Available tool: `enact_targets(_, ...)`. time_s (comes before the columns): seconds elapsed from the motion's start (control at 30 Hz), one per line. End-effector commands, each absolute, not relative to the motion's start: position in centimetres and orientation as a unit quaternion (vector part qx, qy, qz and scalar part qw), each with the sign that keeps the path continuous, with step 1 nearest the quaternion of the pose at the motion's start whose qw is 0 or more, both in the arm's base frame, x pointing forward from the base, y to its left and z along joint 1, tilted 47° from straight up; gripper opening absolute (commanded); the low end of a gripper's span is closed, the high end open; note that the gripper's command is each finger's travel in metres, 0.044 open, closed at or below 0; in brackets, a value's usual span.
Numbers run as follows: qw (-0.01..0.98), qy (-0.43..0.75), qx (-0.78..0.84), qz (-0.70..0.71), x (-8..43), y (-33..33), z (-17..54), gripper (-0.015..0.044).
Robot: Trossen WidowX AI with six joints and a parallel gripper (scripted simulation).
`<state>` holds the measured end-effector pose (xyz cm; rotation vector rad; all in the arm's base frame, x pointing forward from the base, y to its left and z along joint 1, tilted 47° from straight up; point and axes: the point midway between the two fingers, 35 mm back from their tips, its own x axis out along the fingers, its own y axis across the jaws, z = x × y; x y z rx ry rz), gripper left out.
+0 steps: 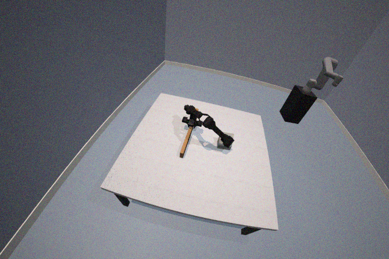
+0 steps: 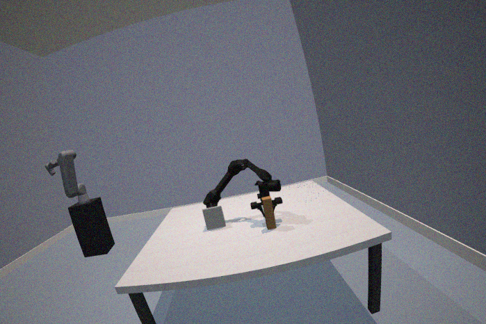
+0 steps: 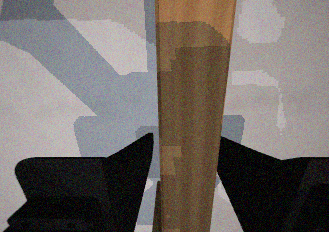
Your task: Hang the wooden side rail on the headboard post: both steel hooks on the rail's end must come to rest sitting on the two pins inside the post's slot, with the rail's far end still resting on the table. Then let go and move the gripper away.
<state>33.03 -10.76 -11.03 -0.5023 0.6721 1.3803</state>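
Observation:
The wooden rail (image 1: 186, 142) (image 3: 193, 95) runs along the table, its near end resting on the table top in the top view. My gripper (image 1: 191, 125) (image 3: 179, 137) is open around the rail, one finger on each side; a narrow gap shows at the left finger in the wrist view. The headboard post (image 2: 269, 215) (image 1: 196, 109) stands upright just beyond the gripper. In the exterior view it covers the rail and part of the fingers. The arm covers much of the post in the top view. The hooks, pins and slot are hidden, so their contact cannot be told.
A grey block (image 1: 224, 146) (image 2: 214, 217) stands on the table (image 1: 225, 195) (image 2: 197, 259) by the arm's base. A grey arm (image 1: 326, 68) (image 2: 67, 171) on a black pedestal (image 1: 298, 105) (image 2: 90, 227) stands beyond the table edge.

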Motion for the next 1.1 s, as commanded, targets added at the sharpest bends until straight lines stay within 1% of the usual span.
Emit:
enact_targets(0.0,0.691,0.301,-0.225,0.617,33.0,-10.9,-10.9,0.0341)
enact_targets(0.13,0.691,0.302,-0.226,0.616,32.9,-12.4,-9.5,0.0440)
enact_targets(0.37,0.692,0.302,-0.227,0.615,32.8,-13.7,-8.2,0.0440)
enact_targets(0.6,0.692,0.302,-0.226,0.616,33.1,-11.6,-6.1,0.0440)
enact_targets(1.07,0.690,0.300,-0.233,0.616,33.3,-11.9,-6.2,0.0440)
